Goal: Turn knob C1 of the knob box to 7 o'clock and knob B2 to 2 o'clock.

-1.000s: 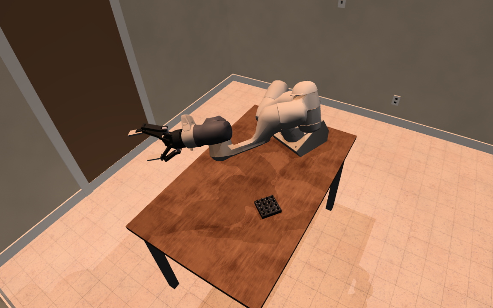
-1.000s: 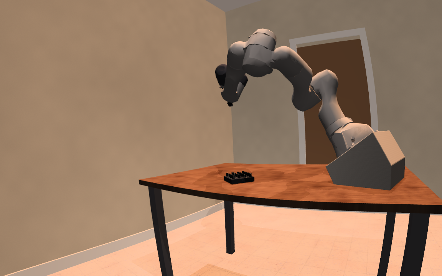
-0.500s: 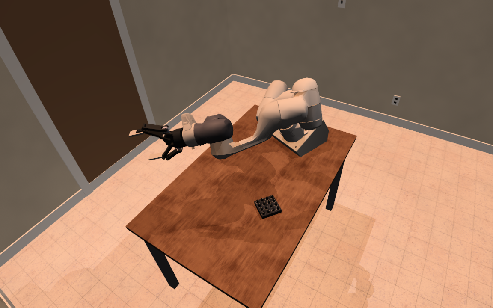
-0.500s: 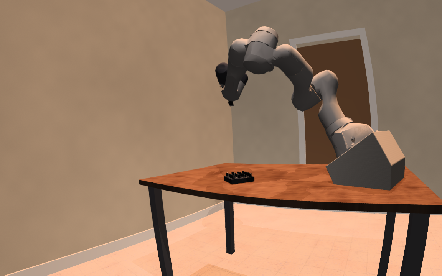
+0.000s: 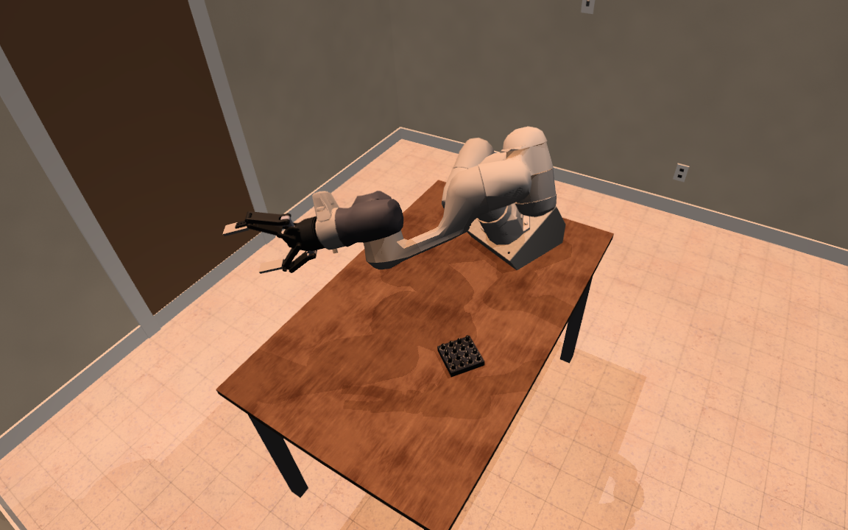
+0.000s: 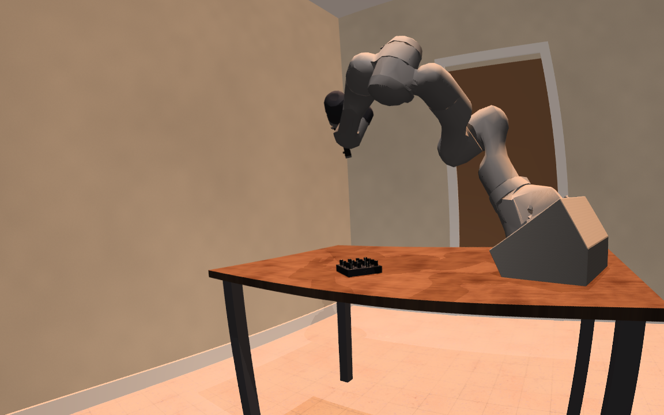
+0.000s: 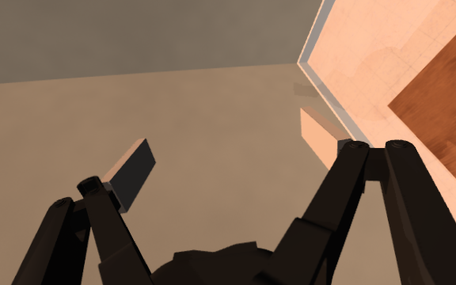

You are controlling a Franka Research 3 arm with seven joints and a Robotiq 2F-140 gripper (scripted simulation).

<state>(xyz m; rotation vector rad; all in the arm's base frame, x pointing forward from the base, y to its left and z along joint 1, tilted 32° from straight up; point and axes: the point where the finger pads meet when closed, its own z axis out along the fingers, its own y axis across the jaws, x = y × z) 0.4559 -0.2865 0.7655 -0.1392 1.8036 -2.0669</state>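
The knob box (image 5: 461, 355) (image 6: 358, 268) is small and black with rows of dark knobs. It stands on its feet on the wooden table (image 5: 348, 395) (image 6: 453, 286), toward the table's right edge in the top view. The knob lines and names are too small to read. My gripper (image 5: 247, 249) (image 7: 223, 136) is open and empty. It is held high in the air beyond the table's far left edge, far from the box, and points out toward the wall and door. The wrist view shows wall, floor and a table corner (image 7: 450, 99), not the box.
The robot base (image 5: 525, 240) (image 6: 556, 247) stands at the far end of the table. A brown door (image 5: 117, 132) is in the wall beyond the gripper. The arm arches high above the table.
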